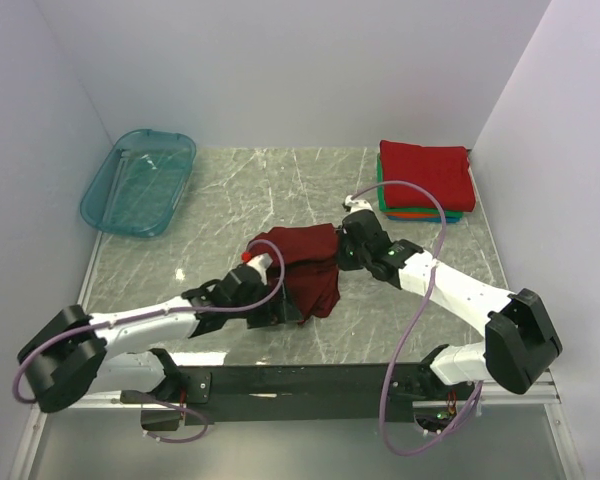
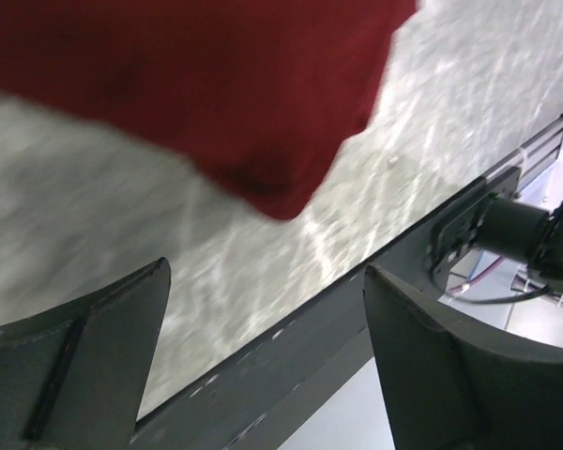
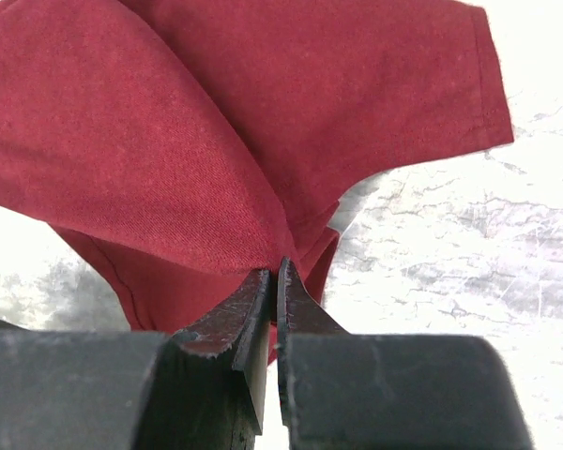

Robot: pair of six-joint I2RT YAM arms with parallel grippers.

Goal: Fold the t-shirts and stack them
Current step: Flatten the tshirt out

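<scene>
Running far-to-near, the maroon t-shirt [image 1: 308, 270] hangs pinched in the right pincer [image 3: 274, 269].

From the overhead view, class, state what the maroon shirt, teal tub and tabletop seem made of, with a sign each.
Maroon shirt: soft matte cloth; it drapes and folds.
Teal tub: likely plastic, glossy; translucent walls.
Tabletop: grey marble or marble-look laminate; white veins, sheen.

You can read no text, number, brand or sign anywhere, not even on the maroon t-shirt [image 1: 308, 255].
</scene>
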